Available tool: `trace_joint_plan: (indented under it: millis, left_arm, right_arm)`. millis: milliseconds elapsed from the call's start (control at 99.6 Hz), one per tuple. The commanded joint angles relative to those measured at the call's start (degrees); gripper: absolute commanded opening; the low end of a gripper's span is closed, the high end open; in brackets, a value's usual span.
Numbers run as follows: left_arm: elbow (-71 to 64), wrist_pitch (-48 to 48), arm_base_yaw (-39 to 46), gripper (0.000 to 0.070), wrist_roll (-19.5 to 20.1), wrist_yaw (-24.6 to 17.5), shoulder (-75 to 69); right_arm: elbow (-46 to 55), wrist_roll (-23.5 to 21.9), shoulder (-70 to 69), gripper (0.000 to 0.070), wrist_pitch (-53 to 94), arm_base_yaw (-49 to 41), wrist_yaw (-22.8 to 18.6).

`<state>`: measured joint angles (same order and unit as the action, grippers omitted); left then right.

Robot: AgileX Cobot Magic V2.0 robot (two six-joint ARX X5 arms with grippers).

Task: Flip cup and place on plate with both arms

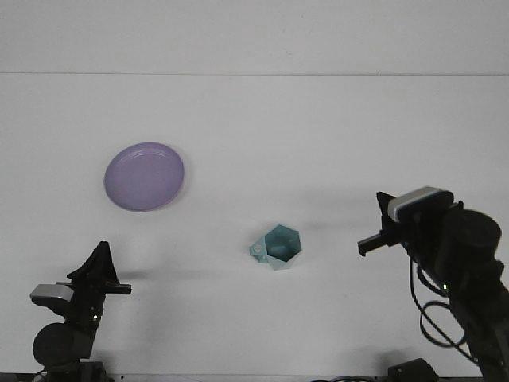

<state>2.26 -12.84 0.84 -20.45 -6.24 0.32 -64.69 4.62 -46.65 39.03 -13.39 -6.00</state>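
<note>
Front view: small teal hexagonal cup (278,246) stands mouth-up near the white tabletop (254,119) centre, untouched. Round lilac plate (145,176) lies toward the left edge. Left gripper (107,278) and right gripper (374,239) hold nothing; finger spread unclear.

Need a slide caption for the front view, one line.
Teal hexagonal cup upright on white table, apart from empty purple plate; left gripper and right gripper both clear of it.
</note>
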Motion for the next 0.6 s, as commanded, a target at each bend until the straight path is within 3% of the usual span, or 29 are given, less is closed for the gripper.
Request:
trace_joint_plan:
  millis: [0,271,593]
  left_arm:
    - [1.8,-0.5,-0.1,0.0012,-1.7,-1.9,0.0]
    - [12.6,4.9,-0.1,0.0012,-0.7,-8.4,6.6]
    - [34.0,13.0,-3.1,0.0012,9.8,-18.3,29.2]
  right_arm:
    - [4.7,-0.3,4.6,0.0000,-3.7,0.3,0.0]
    - [21.4,-0.4,20.2,0.0000,-12.3,0.8,0.6]
    - [28.8,-0.8,29.9,0.0000,-14.4,0.8,2.0]
